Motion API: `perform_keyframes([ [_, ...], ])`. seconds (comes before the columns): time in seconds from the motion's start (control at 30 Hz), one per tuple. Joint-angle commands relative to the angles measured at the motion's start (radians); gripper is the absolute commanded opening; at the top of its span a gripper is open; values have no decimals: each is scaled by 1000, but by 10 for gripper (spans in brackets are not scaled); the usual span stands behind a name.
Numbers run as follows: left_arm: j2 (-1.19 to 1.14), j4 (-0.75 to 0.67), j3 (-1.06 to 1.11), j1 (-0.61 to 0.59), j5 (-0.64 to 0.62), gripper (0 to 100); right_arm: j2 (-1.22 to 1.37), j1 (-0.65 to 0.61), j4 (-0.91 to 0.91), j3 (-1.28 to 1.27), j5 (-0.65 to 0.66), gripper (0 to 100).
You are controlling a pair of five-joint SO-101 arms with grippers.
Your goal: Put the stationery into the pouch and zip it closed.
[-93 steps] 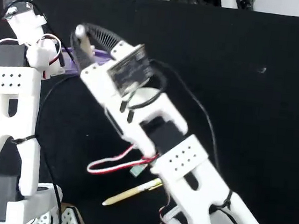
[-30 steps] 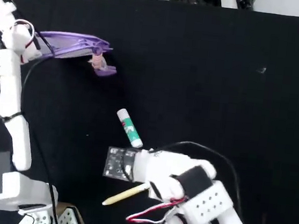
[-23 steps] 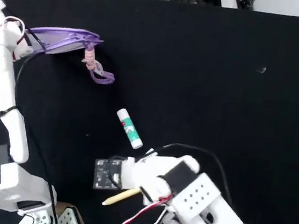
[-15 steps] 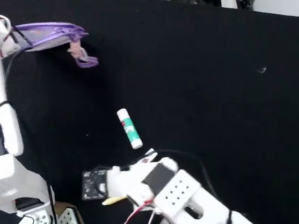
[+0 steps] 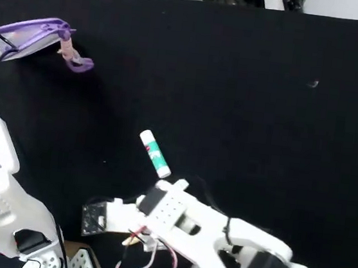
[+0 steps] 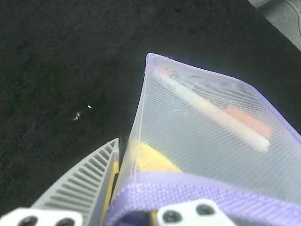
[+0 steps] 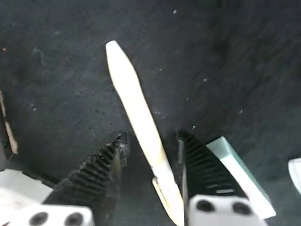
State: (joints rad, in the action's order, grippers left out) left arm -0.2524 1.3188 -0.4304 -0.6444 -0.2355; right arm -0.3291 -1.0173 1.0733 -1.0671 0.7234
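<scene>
R gripper sits low at the surface's near edge, fingers apart, straddling the cream pen. The pen lies flat btwn them, one finger each side, its tip sticking out past the fingertips. Can't tell if either finger touches it. A glue stick lies on the surface just beyond that arm. L gripper is clamped on the purple mesh pouch, at far left. Inside it: a pale stick & sth yellow.
</scene>
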Motion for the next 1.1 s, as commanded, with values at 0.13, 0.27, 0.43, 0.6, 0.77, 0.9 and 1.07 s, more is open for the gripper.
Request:
perform_keyframes([
  [0.13, -58, 28, -2, -47, 5, 30, 191, -17, 15, 127, -114, 116],
  [0.27, -58, 28, -1, -47, 5, 30, 239, -17, 34, 156, -127, 9],
  [0.43, -58, 28, -1, -39, 3, 30, 208, -12, 34, 153, -147, 11],
  [0.6, -58, 52, -5, 2, 3, 30, 51, 66, 144, 183, -144, 11],
  [0.77, -58, 135, -74, 59, 3, 30, -216, 250, 318, 329, -140, 11],
  [0.9, -58, 218, -148, 125, 3, 30, -367, 404, 408, 478, -49, 11],
  [1.07, -58, 290, -196, 269, 2, 30, -404, 575, 407, 690, -106, 11],
])
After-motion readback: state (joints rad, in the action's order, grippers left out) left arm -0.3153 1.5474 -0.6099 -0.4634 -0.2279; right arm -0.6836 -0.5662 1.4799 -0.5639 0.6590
